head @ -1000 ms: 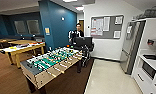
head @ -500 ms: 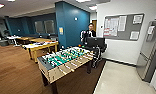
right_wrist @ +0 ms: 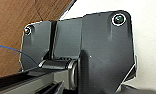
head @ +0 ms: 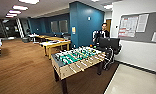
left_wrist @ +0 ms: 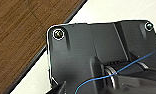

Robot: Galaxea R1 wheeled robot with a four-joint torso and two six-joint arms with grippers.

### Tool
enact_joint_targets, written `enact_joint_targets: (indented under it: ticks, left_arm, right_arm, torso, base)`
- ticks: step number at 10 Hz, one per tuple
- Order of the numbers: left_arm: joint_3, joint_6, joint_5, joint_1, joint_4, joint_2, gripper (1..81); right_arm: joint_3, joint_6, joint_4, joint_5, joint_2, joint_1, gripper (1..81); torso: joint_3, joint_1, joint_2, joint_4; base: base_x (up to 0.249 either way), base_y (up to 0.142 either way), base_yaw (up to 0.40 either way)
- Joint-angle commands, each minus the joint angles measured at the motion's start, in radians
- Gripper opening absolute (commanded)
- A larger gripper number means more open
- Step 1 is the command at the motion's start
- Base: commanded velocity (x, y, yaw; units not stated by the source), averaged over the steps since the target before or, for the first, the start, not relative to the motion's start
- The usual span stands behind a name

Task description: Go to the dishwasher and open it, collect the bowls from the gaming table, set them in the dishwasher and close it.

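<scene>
An open office room with a brown wood floor (head: 21,70) and a blue wall (head: 85,23) was seen. The gaming table (head: 77,60) stood at the centre, near a pale tiled floor (head: 134,82). A person (head: 102,33) was seen behind it. Whether the grippers were open or closed could not be told.

Wood-plank floor (left_wrist: 21,37) meets pale floor (left_wrist: 114,10) along dark edge strip (left_wrist: 44,51); blue cable (left_wrist: 124,68) crosses wrist plate.
</scene>
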Motion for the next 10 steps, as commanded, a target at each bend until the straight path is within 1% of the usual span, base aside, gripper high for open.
enact_joint_targets:
  ticks: [1,10]
  left_arm:
    - [-0.005,0.004,0.052,-0.056,0.006,-0.007,81.1]
    - [-0.005,0.004,0.054,-0.053,0.004,-0.008,81.1]
  right_arm:
    - [0.0,-0.006,-0.009,-0.054,-0.003,0.059,81.1]
    - [-0.002,-0.006,-0.018,-0.054,0.001,0.059,81.1]
  torso:
    - [0.0,0.0,0.0,0.0]
    - [0.0,-0.001,0.0,0.0]
  base:
    - [0.0,0.0,0.367]
    - [0.0,0.0,0.366]
